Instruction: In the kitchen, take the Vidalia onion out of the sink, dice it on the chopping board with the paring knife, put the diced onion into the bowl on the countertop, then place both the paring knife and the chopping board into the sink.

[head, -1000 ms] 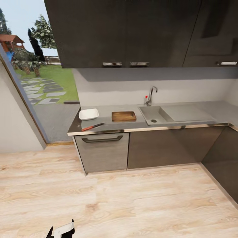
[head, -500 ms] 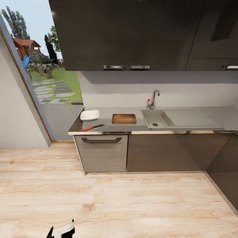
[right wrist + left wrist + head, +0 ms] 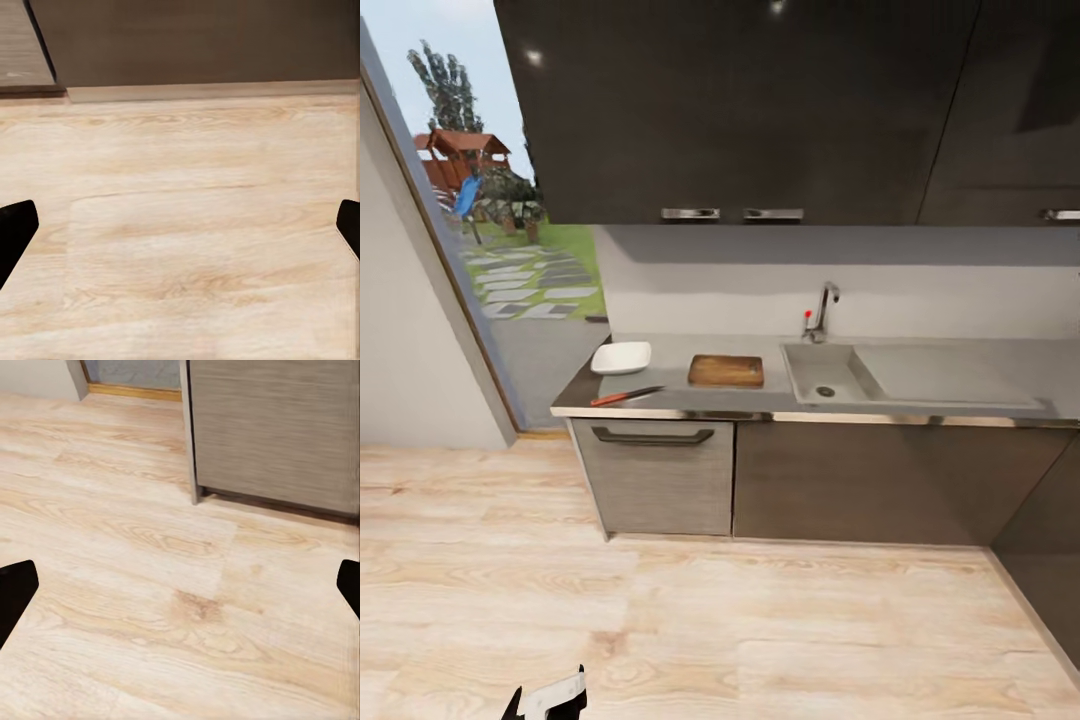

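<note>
Board (image 3: 726,371) lies on the countertop (image 3: 678,352) between bowl (image 3: 621,357) and sink (image 3: 822,374), knife (image 3: 625,396) near the edge; both grippers (image 3: 180,589) (image 3: 180,232) gape wide, empty, over floor (image 3: 660,620).

1. Glossy grey tabletop (image 3: 680,352), pale edge.
2. White bowl (image 3: 622,357).
3. Brown wooden chopping board (image 3: 726,371).
4. Paring knife (image 3: 626,396): orange-red handle, seemingly dark blade.
5. Light wood-grain floor (image 3: 690,630).
</note>
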`<state>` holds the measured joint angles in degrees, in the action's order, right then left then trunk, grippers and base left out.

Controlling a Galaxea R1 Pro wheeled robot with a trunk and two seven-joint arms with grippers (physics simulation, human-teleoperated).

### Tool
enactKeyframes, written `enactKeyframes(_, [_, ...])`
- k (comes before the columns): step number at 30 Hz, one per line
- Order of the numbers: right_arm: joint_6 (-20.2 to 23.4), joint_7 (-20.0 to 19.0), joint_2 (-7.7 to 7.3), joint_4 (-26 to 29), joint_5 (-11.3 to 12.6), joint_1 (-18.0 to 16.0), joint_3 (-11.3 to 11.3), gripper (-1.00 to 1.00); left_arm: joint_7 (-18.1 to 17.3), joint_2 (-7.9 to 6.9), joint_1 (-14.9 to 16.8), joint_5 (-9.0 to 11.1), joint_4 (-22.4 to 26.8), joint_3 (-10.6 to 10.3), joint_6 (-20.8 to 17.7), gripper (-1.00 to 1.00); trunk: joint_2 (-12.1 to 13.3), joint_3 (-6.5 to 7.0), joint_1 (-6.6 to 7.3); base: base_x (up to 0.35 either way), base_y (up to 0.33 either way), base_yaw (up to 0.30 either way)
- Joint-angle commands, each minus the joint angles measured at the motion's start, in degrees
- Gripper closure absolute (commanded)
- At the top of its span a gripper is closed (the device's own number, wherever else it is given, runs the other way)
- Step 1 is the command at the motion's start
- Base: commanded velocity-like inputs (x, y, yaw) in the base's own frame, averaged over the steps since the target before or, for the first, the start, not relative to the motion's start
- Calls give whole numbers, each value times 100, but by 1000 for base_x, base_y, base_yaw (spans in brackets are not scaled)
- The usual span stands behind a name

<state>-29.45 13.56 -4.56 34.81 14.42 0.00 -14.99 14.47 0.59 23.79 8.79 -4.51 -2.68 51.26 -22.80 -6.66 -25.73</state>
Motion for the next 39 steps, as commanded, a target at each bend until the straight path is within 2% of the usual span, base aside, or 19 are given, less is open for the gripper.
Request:
enactKeyframes(1, [-9, 50, -10, 9, 37, -1, -48, -100, -5, 3, 12, 44, -24, -31, 34, -100, -12, -2, -6, 155, -282, 11])
enactKeyframes(10, [-10, 50, -10, 11, 36, -3, -48, -100, -5, 1, 12, 44, -24, -31, 34, -100, -12, 76, -6, 163, -251, 2])
enactKeyframes(26, [-10, 50, -10, 10, 34, -3, -53, -100, 3, -7, 12, 44, -23, -31, 34, -100, -12, 216, -6, 29, -50, 0])
enactKeyframes(39, [-10, 50, -10, 9, 34, -1, -57, -100, 12, 0, 12, 44, -23, -31, 32, -100, -12, 330, -6, 162, -241, 0])
